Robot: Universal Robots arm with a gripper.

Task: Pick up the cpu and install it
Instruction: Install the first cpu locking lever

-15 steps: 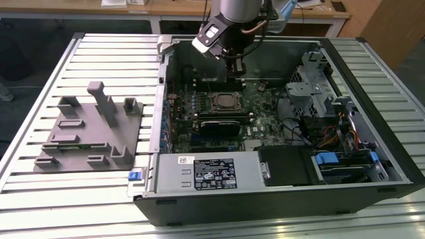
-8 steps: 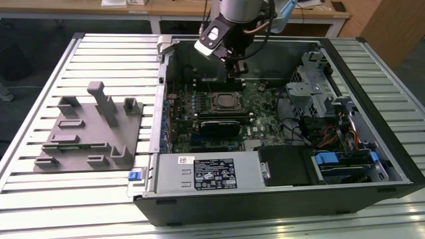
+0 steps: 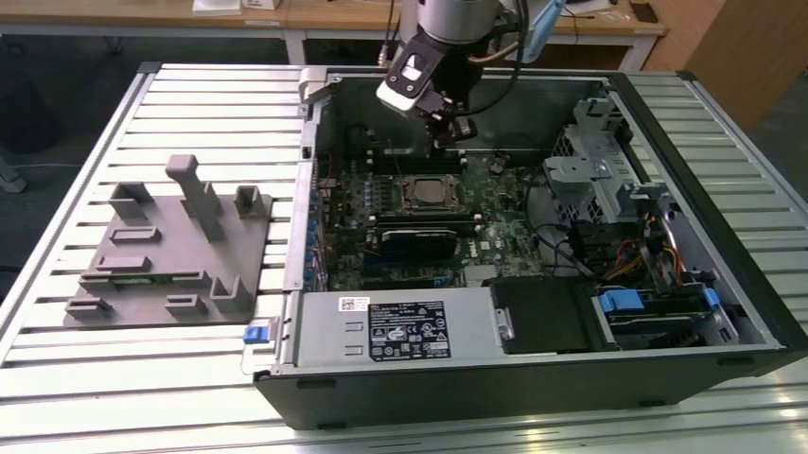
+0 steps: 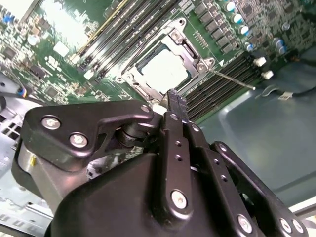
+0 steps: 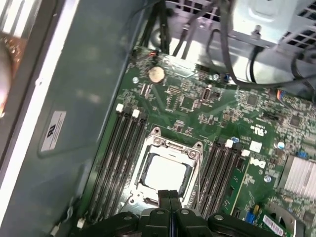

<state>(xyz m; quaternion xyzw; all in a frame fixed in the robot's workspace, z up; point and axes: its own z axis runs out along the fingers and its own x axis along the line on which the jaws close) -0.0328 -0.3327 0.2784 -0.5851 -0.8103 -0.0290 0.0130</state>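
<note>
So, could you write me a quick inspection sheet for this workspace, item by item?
Surface: slatted metal table carrying an open computer case.
Job's things: cpu sits in the motherboard socket, pale top showing.
Clutter: grey tray of moulded fixtures beside the case, on the exterior view's left.
Grippers: gripper hangs over the motherboard near the cpu, fingers shut, holding nothing.
Cables: orange and black wires by the drive bays, on the exterior view's right.
Surroundings: wooden desks behind the table.
</note>
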